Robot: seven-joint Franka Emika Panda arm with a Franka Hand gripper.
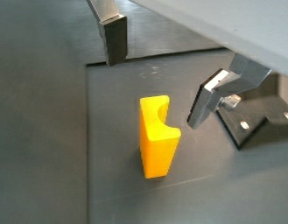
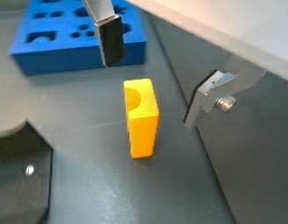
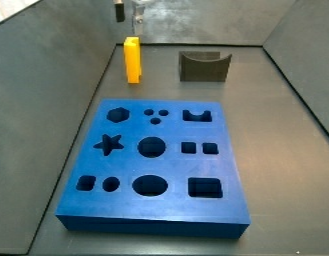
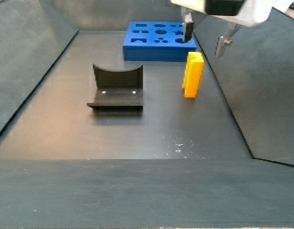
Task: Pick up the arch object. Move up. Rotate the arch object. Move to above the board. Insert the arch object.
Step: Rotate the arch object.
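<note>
The arch object (image 1: pixel 158 138) is a bright yellow-orange block standing upright on the dark floor, with its notch at the upper end. It also shows in the wrist view (image 2: pixel 141 118) and in both side views (image 3: pixel 132 60) (image 4: pixel 192 74). My gripper (image 1: pixel 161 74) hangs open and empty just above it, one finger on each side, not touching; it also shows in the wrist view (image 2: pixel 158 74) and in both side views (image 3: pixel 128 12) (image 4: pixel 204 36). The blue board (image 3: pixel 227 130) with shaped cut-outs lies flat on the floor beyond the arch object; it also shows in a wrist view (image 2: pixel 76 63) and a side view (image 4: pixel 155 52).
The dark fixture (image 4: pixel 115 88) stands on the floor beside the arch object, also seen in a side view (image 3: pixel 203 66) and in both wrist views (image 2: pixel 17 184) (image 1: pixel 261 118). Grey walls enclose the floor on all sides.
</note>
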